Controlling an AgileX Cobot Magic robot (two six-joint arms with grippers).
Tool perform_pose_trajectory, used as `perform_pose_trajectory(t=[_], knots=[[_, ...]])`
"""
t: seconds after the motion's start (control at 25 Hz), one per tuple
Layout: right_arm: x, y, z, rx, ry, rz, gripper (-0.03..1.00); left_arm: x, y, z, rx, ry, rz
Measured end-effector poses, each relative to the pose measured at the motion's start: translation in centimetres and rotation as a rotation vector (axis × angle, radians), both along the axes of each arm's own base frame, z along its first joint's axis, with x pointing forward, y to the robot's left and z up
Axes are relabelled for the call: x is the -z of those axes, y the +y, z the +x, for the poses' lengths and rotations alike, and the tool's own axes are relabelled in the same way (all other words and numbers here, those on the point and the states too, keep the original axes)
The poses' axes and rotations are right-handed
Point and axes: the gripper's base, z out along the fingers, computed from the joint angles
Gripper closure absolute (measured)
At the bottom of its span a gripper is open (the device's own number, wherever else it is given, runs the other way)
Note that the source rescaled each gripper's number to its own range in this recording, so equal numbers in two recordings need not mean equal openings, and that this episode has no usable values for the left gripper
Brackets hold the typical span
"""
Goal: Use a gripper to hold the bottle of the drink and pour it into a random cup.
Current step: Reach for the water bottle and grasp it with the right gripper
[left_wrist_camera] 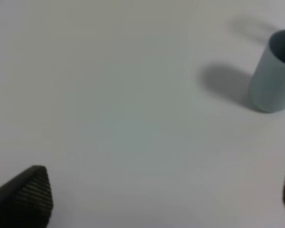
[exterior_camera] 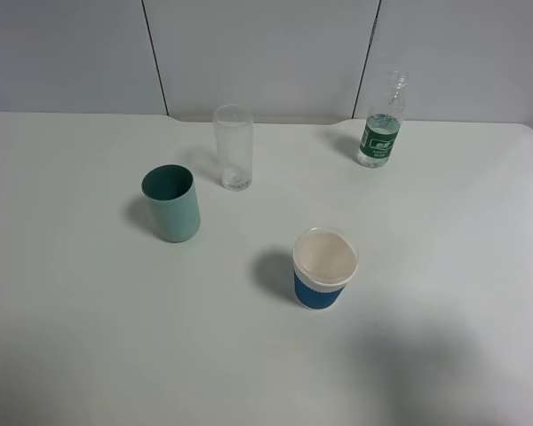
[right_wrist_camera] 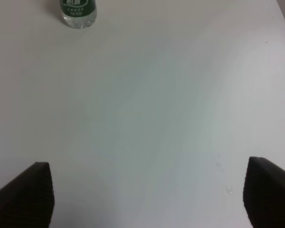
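Note:
The clear bottle with a dark green label stands upright at the back right of the white table, uncapped. Its base also shows in the right wrist view. The tall clear glass cup stands upright at the back centre. Neither arm shows in the exterior high view. My right gripper is open and empty over bare table, well short of the bottle. My left gripper is open and empty over bare table, apart from the teal cup.
A teal plastic cup stands left of centre. A white paper cup with a blue sleeve stands in front of centre. A grey panelled wall runs behind the table.

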Motion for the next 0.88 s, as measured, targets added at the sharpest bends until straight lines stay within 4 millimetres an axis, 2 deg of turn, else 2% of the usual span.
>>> perform_pose_trajectory(t=[0.2,0.36,0.72,0.88], knots=[[-1.7,0.0,0.8,0.001,-0.011,0.001,0.35,0.0,0.0,0.0,0.0,0.0,0.0],[-2.6,0.0,2.3,0.002,0.0,0.0,0.35,0.0,0.0,0.0,0.0,0.0,0.0],[-3.3,0.0,6.9,0.004,0.023,-0.004,0.34,0.0,0.0,0.0,0.001,0.0,-0.001],[-2.9,-0.1,9.1,0.011,0.067,-0.018,0.26,0.0,0.0,0.0,0.001,0.0,-0.002]])
